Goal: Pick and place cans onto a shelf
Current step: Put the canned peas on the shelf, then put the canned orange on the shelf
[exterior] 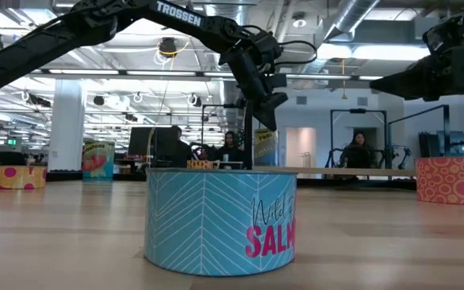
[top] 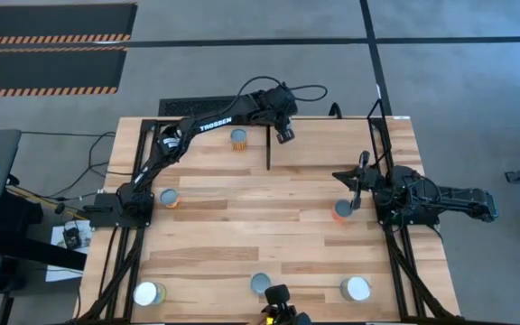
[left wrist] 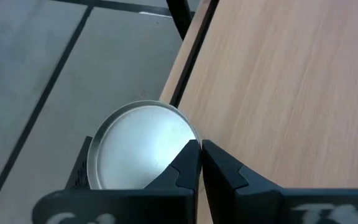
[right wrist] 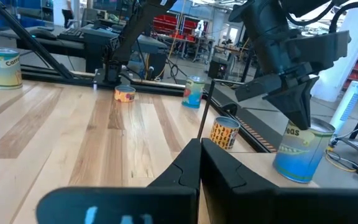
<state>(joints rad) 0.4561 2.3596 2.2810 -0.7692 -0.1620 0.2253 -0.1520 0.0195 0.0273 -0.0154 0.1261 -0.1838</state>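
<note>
While left pincer (top: 284,135) hovers pressed together beside a can (top: 238,138), right pincer (top: 357,185), also closed, idles above an orange can (top: 342,210).

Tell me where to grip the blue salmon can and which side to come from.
Grip the blue salmon can across its curved side wall, coming straight down from above. It stands upright, wider than tall, with bare tabletop to its left and right in the high view, so fingers can drop there. The camera mount crowds its table-edge side.
</note>
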